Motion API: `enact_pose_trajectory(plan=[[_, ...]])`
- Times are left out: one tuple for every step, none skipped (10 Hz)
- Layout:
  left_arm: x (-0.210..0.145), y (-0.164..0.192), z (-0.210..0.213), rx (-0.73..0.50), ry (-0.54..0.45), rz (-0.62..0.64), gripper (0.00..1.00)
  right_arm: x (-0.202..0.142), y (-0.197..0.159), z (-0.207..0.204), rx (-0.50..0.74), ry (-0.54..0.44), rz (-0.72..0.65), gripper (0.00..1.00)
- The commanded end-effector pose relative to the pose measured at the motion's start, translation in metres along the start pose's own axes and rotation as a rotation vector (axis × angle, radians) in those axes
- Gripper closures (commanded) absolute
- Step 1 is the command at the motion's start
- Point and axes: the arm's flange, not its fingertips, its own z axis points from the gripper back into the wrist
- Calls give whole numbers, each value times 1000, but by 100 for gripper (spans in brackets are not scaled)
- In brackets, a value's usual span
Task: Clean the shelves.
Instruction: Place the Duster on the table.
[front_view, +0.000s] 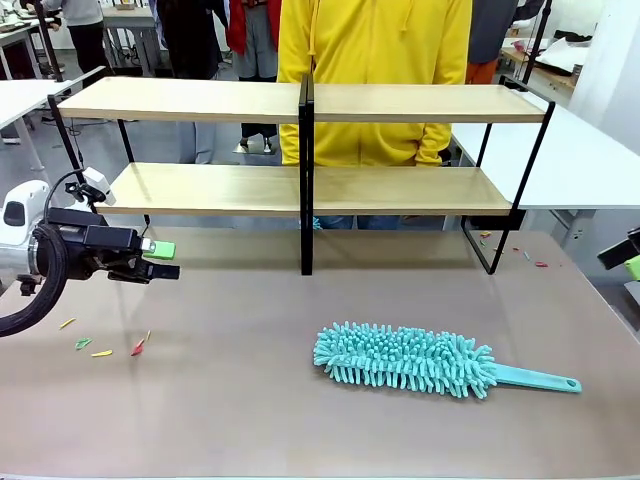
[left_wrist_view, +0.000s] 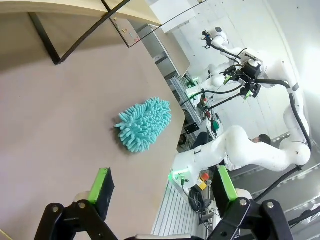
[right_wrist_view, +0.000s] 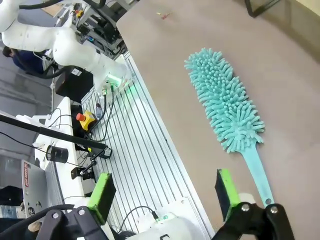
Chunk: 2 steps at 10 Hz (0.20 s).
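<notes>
Nearest you on the grey-beige surface (front_view: 250, 400) lies a teal duster (front_view: 405, 358), fluffy head toward the middle and thin flat handle (front_view: 535, 380) pointing to your right; it looks light and soft, so pinch the stiff handle, not the floppy fibres. Your left pincer (left_wrist_view: 162, 192) hovers spread and empty over the surface's left side, and your right pincer (right_wrist_view: 165, 192) hangs spread beside the handle's end. Farther back stand the shelves (front_view: 300, 100), two light-wood boards in a black frame, likely rigid, with a person in yellow behind.
</notes>
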Motion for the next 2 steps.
enact_pose_trajectory(plan=[[0, -2, 2, -11, -2, -13, 0, 2, -2, 3, -7, -8, 16, 0], [0, -2, 2, -11, -2, -13, 0, 2, -2, 3, -7, -8, 16, 0]])
